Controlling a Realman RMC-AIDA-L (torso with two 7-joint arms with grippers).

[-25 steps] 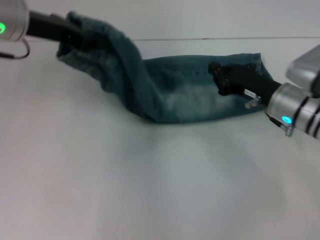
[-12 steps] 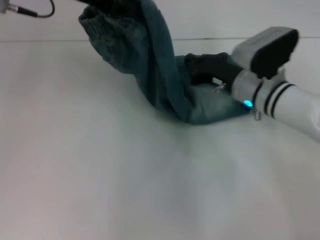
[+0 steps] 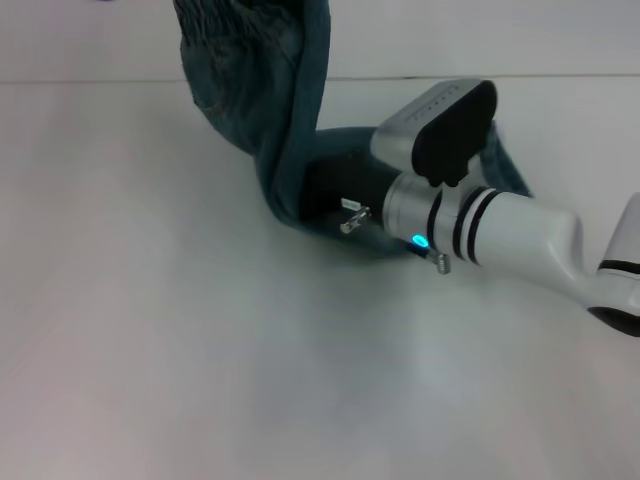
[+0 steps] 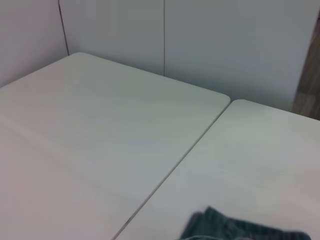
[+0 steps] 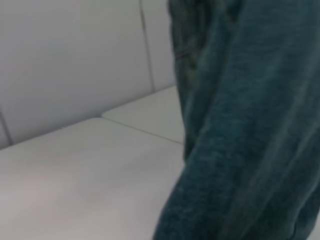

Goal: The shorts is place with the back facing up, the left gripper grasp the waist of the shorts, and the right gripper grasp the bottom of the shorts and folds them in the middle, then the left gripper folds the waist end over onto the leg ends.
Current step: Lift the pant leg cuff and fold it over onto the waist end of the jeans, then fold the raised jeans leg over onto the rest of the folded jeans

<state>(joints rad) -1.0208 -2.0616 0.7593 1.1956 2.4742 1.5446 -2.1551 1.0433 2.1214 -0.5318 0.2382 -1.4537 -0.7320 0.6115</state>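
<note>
The blue-green denim shorts (image 3: 285, 110) hang in a tall fold. Their crinkled waist end (image 3: 225, 25) is lifted and runs off the top of the head view. The left gripper is out of view above it; the left wrist view shows only a scrap of denim (image 4: 240, 230). The lower part of the shorts lies on the table, and a leg end (image 3: 505, 170) peeks out behind the right arm. The right gripper (image 3: 335, 190) lies low on the table with its black tip tucked against the fold, covered by the cloth. Denim (image 5: 250, 125) fills much of the right wrist view.
A white table (image 3: 200, 350) carries everything. A seam between two tabletops (image 3: 100, 80) runs across the far side and shows again as a seam (image 4: 175, 165) in the left wrist view. Pale wall panels (image 4: 200, 40) stand behind the table.
The waist end has risen and swung to the right, and the left gripper has left the top of the head view. The right arm has slid left over the lying shorts to the fold.
</note>
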